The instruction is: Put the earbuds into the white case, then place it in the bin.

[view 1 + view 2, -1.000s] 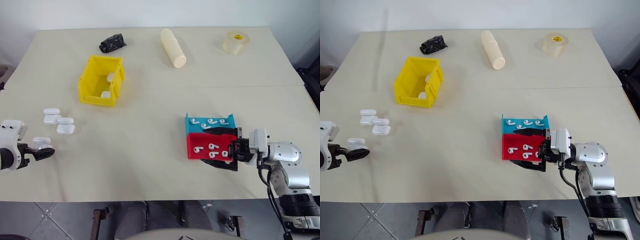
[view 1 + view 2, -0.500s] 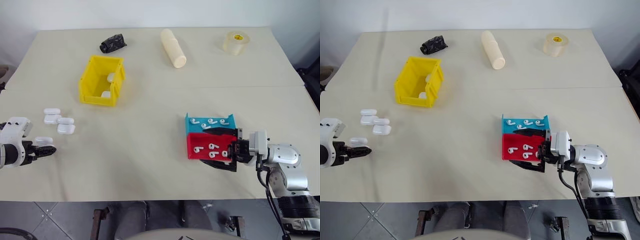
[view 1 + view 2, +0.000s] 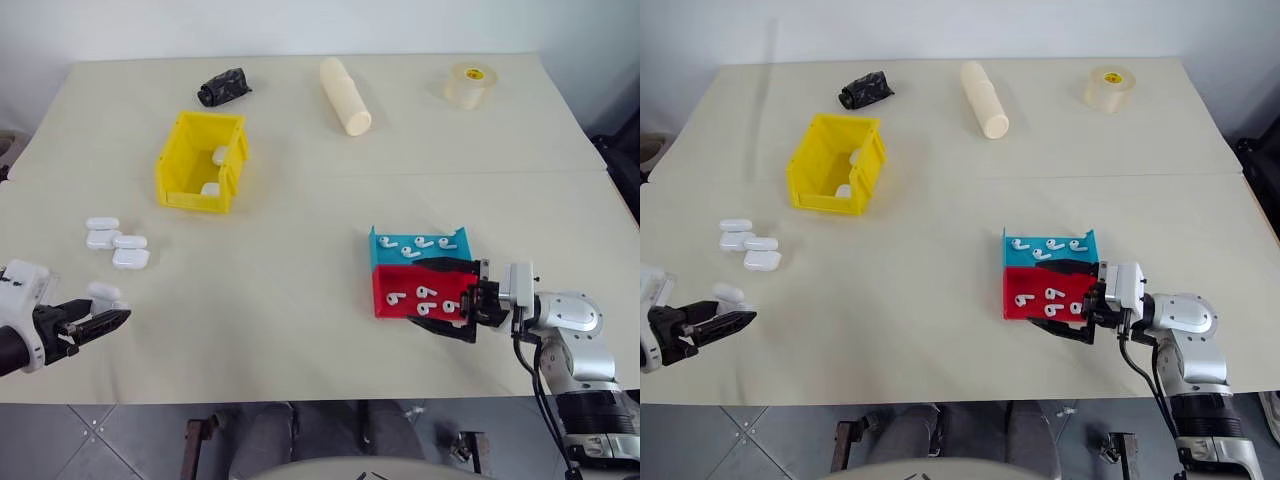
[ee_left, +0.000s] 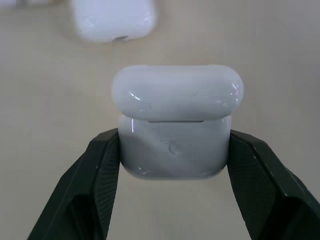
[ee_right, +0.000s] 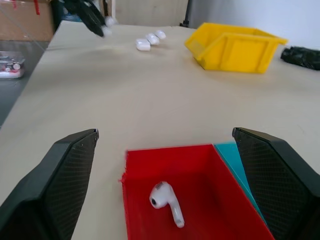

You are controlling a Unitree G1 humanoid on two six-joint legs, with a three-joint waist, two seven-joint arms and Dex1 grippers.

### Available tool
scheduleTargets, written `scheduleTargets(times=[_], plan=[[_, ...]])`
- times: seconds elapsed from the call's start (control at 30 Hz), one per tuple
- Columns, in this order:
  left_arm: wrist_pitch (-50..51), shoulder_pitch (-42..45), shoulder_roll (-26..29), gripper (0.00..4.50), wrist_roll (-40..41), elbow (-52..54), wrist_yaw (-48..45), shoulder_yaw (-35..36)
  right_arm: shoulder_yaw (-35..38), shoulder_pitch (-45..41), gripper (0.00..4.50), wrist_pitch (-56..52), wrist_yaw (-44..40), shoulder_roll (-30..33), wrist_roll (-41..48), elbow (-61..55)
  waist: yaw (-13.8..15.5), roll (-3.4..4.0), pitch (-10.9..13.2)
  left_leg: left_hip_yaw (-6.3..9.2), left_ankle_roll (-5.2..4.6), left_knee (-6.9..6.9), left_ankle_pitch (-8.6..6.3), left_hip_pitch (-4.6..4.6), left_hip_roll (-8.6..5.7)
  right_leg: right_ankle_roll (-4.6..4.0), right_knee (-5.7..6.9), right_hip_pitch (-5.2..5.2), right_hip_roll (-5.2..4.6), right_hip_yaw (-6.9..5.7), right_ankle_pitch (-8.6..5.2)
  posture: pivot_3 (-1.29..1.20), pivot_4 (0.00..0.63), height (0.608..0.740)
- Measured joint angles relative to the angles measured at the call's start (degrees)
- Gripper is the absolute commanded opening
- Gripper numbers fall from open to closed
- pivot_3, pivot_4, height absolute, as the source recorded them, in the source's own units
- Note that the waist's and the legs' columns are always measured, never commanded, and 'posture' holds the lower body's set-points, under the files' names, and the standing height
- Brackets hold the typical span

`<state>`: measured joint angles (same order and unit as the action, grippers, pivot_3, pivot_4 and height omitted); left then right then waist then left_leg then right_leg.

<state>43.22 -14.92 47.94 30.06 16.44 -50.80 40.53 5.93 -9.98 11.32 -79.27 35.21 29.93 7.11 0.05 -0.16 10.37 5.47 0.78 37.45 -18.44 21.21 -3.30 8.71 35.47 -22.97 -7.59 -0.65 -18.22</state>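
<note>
Left gripper (image 3: 100, 322) sits at the near left edge of the table (image 3: 300, 190), fingers clamped on the white case (image 4: 174, 125); the pads press its two short sides, lid open, case lifted clear of the tabletop. Two more white cases (image 3: 115, 243) lie in a cluster just beyond it, close together, near the left edge.

Right gripper (image 3: 452, 298) sits low at the near right, jaws spread wide, one finger on each side of the red tray (image 3: 420, 292). Whether the fingers press the tray walls I cannot tell. The red tray holds several earbuds (image 3: 428, 293); one lies loose on the tray floor between the fingers in the right wrist view. The blue tray (image 3: 418, 247) touches the red one on its far side and carries more earbuds.

The bin (image 3: 202, 160) stands toward the far left of the table, well apart from both grippers, with two white items inside against its right wall.

Open room: a broad bare stretch of tabletop runs between left gripper and trays, and from the bin to the near edge. Along the far edge: black crumpled object (image 3: 224, 86), cream cylinder (image 3: 345, 95), tape roll (image 3: 470, 84).
</note>
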Motion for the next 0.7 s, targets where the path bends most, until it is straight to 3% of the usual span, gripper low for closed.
scheduleTargets(times=[0.17,0.43,0.7], plan=[[-13.91,4.70,-8.68,2.79,3.64,6.76,-3.94,-2.31,2.14,0.75,4.50,0.08,0.10,2.56,-0.53,1.46,1.23,0.02,-0.01,0.13,0.00,0.30,-0.04,-0.04,0.00,0.03,-0.07,0.31,0.00,-0.16,0.02,0.00,0.150,0.740],[-24.86,16.90,-16.96,2.79,4.00,9.39,-7.45,-23.00,8.37,7.96,4.50,0.34,2.35,6.01,-0.91,-1.11,1.30,0.07,-0.04,0.11,-0.06,0.49,-0.14,-0.05,-0.04,0.05,0.02,0.38,0.07,-0.19,0.03,0.00,0.150,0.740],[-37.05,26.98,-25.25,2.79,0.72,-1.46,-15.46,-39.47,19.85,23.41,4.50,-0.27,7.10,7.60,-0.20,-11.14,1.36,0.18,-0.09,-0.02,-0.11,0.54,-0.16,-0.08,-0.09,0.09,0.02,0.40,0.13,-0.14,0.05,0.00,0.150,0.740]])
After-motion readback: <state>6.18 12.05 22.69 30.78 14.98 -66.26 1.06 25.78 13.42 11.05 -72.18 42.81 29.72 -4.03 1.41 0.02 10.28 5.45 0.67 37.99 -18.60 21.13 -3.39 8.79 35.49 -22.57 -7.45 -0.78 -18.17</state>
